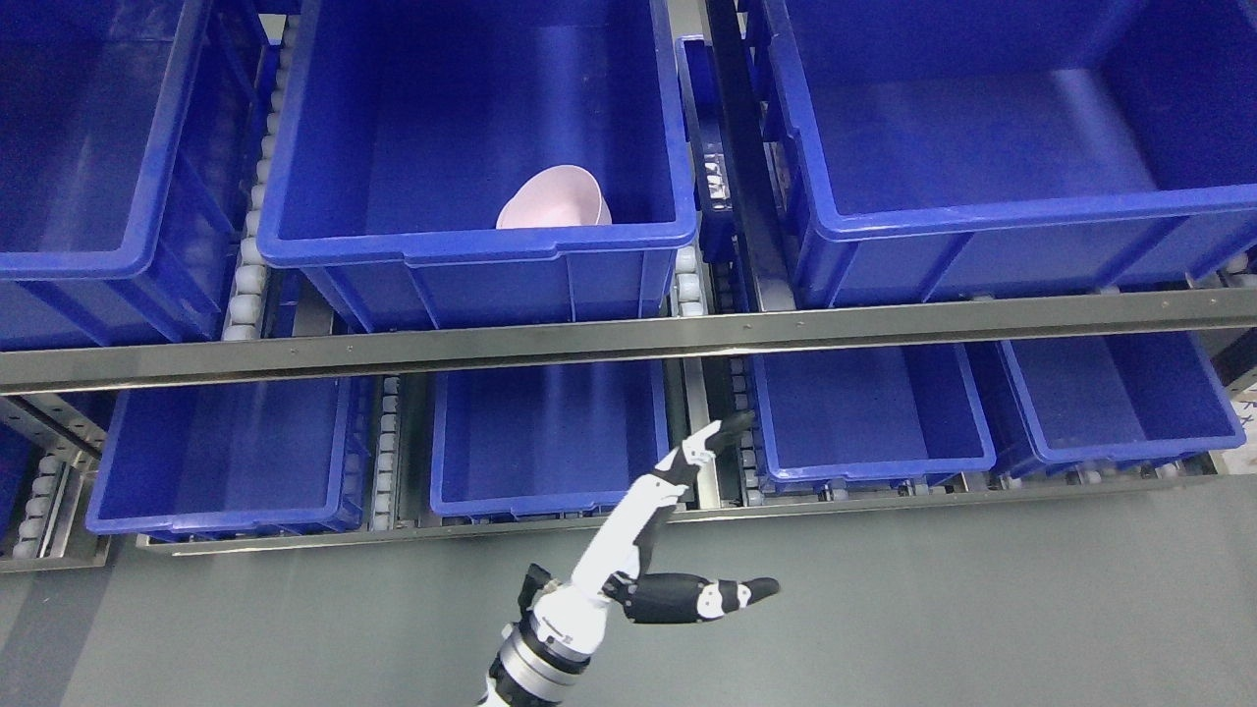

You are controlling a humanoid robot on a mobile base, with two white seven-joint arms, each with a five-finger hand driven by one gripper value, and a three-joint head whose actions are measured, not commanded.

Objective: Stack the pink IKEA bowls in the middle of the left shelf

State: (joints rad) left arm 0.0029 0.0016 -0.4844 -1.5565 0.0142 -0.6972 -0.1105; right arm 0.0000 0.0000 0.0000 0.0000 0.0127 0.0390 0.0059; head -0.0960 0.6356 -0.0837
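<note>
The left hand (678, 530) is spread wide and holds nothing. The pink bowl (555, 199) lies tipped in the blue bin (471, 245) up above it, maybe leaning on the front wall. Reach up slowly and grab its rim.

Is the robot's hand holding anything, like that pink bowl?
Nothing. The left hand is open and empty, below the shelf. The pink bowl lies apart in the blue bin above.
</note>
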